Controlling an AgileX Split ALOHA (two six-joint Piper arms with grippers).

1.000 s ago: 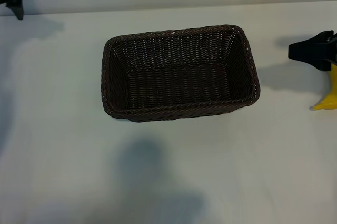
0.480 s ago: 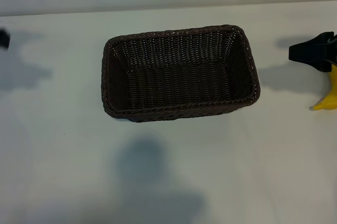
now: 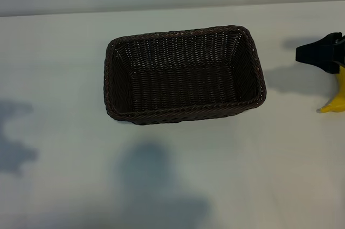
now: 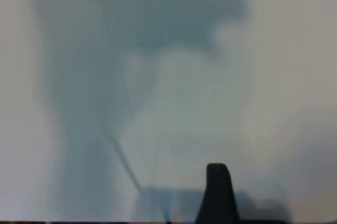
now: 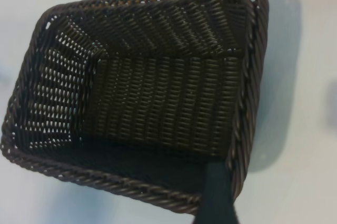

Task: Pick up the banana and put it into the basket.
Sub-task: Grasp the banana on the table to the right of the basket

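The basket (image 3: 183, 73), dark-brown woven wicker, sits empty in the middle of the white table; it also fills the right wrist view as the basket (image 5: 142, 97). At the right border lies the yellow banana (image 3: 337, 98), cut off by the picture's edge, with its pale tip pointing toward the basket. My right gripper (image 3: 322, 52) hovers just behind the banana and apart from it, open, and one dark finger (image 5: 218, 195) shows over the basket's near rim. My left gripper is outside the exterior view. One finger (image 4: 218, 195) of it shows above bare table, holding nothing.
The white table (image 3: 64, 51) extends all round the basket. Soft arm shadows (image 3: 151, 175) lie at the left edge (image 3: 13, 132) and in front of the basket. A pale wall runs along the back.
The left arm has left the exterior view's top-left corner and its shadow has slid down the left side. The right gripper, banana and basket have not moved.
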